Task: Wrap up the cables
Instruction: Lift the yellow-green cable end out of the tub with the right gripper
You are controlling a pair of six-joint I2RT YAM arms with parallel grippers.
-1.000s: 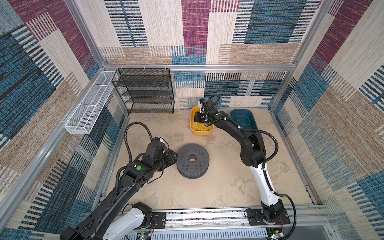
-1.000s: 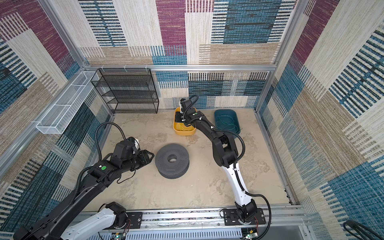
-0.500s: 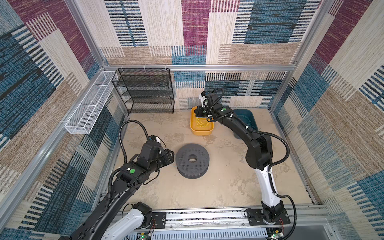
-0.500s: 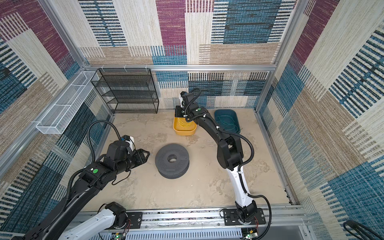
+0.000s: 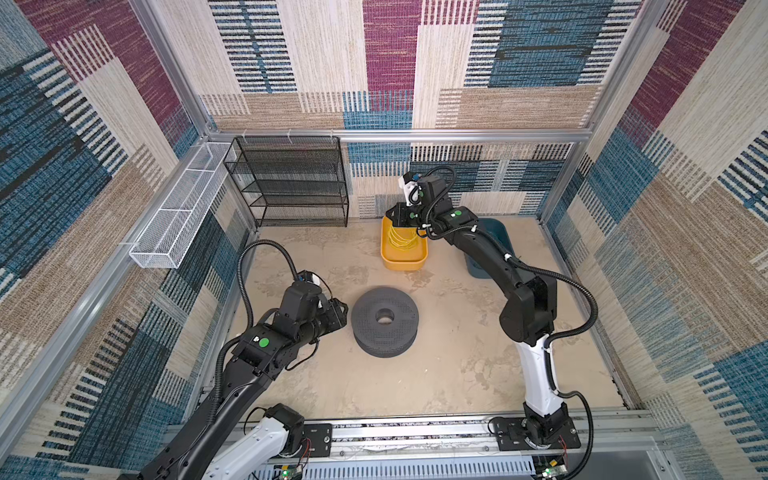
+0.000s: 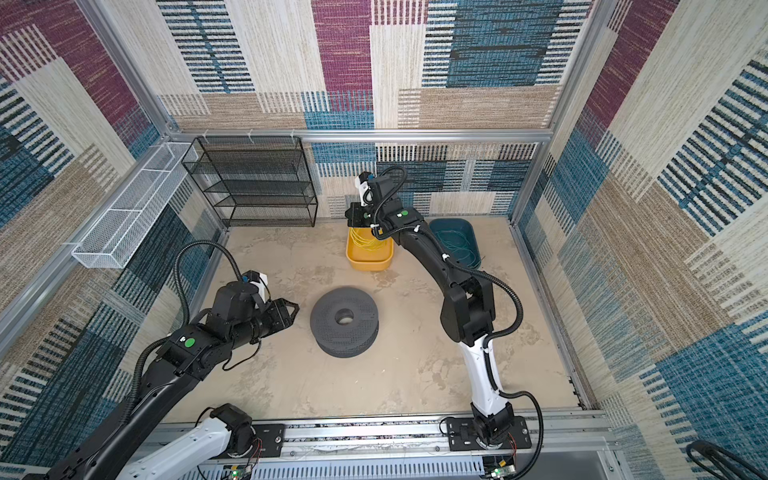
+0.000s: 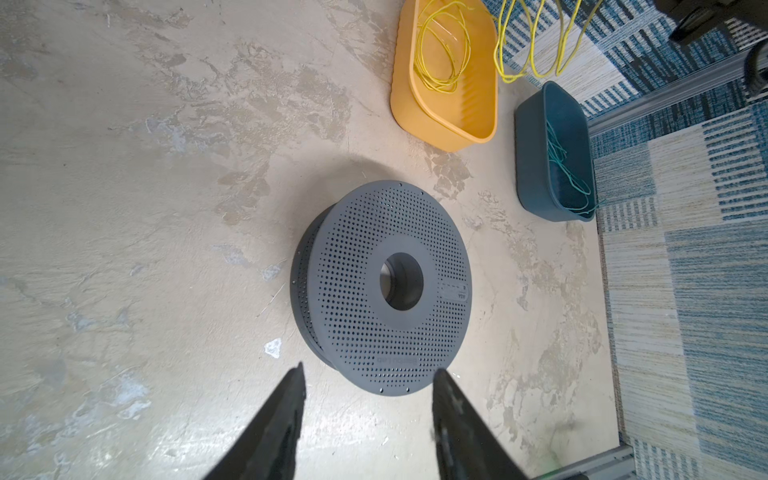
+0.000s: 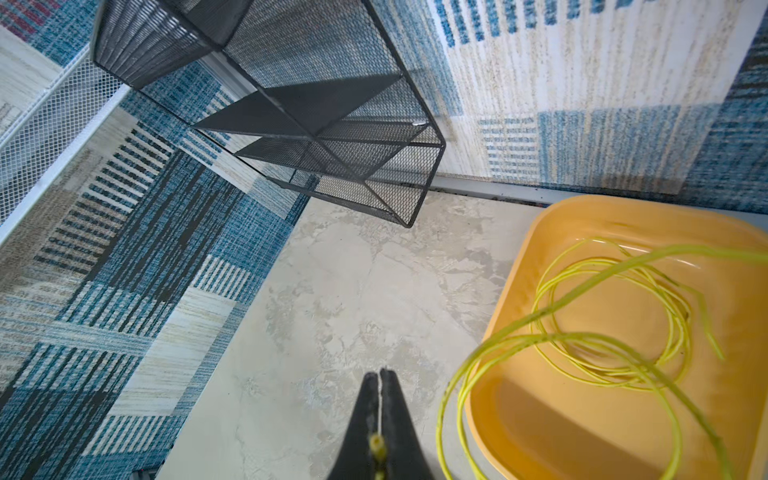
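Observation:
The cables are thin yellow cords. Some lie coiled in a yellow bin at the back, and loops hang above it. My right gripper hovers over the bin's back edge, shut on a yellow cable whose loops trail down into the bin. A dark grey perforated spool lies flat mid-floor. My left gripper stands open just left of the spool, empty.
A dark blue bin with teal cords sits right of the yellow bin. A black mesh rack stands at the back left. A white wire basket hangs on the left wall.
My right gripper has risen from inside the yellow bin, pulling yellow cable loops up with it. The left arm shifted slightly; its gripper stays beside the spool.

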